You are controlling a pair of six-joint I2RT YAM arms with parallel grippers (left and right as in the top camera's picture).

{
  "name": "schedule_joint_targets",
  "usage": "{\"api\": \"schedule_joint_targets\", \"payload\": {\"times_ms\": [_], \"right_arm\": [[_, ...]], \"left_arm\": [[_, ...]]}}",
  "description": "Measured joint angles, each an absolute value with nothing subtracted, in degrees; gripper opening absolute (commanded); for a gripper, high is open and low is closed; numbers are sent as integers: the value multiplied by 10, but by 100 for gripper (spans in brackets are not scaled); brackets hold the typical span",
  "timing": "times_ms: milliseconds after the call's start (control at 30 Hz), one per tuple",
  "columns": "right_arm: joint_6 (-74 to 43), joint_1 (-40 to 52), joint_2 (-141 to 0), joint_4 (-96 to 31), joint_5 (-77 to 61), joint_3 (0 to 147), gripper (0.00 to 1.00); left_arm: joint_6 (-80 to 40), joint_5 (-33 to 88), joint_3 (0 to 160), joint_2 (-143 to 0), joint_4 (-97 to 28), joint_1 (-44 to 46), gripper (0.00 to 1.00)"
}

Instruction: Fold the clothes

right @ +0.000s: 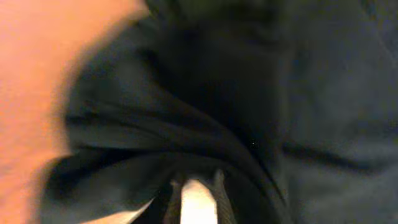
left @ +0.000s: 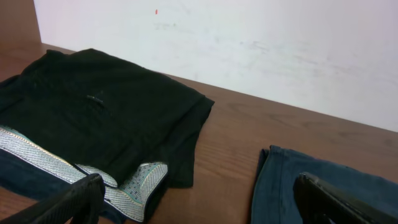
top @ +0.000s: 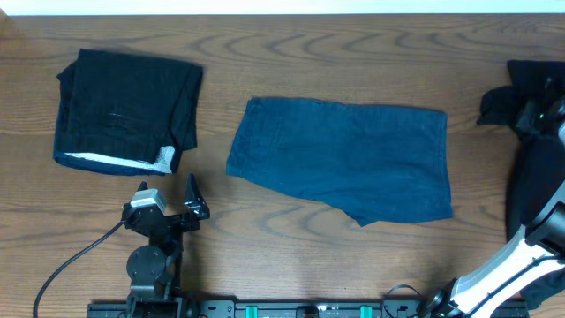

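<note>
A navy-blue denim-like cloth (top: 344, 159) lies spread flat in the middle of the table; its left edge also shows in the left wrist view (left: 311, 186). A folded black garment with a white patterned edge (top: 124, 110) lies at the far left and also shows in the left wrist view (left: 99, 112). My left gripper (top: 194, 201) (left: 199, 211) is open and empty, between these two pieces and near the front. A black cloth pile (top: 530, 177) lies at the right edge. My right gripper (top: 540, 115) (right: 194, 186) is down in it, its fingers slightly open with nothing between them.
A black cable (top: 79, 256) runs from the left arm's wrist toward the front left. The arm mount rail (top: 291, 309) lies along the front edge. A white wall (left: 249, 43) stands behind the table's far edge.
</note>
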State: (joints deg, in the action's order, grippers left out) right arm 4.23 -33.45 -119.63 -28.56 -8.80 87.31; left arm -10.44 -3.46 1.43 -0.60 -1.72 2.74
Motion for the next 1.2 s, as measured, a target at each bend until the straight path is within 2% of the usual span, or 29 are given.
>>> {"api": "schedule_joint_targets", "payload": {"times_ms": [167,233,433,1200], "right_arm": [[38,-333,-1196,-384,-193,965,23],[35,-329,-1196,-421,-208,985,1],[29,-315,-1196,-476,-202,973,1],[21,-283,-1253,-239,-129,858,1]], "left_arm": [[-104,-35,14,-6,-17,27,98],[-104,-35,14,-6,-17,27,98],[-104,-35,14,-6,-17,27,98],[-104,-35,14,-6,-17,27,98]]}}
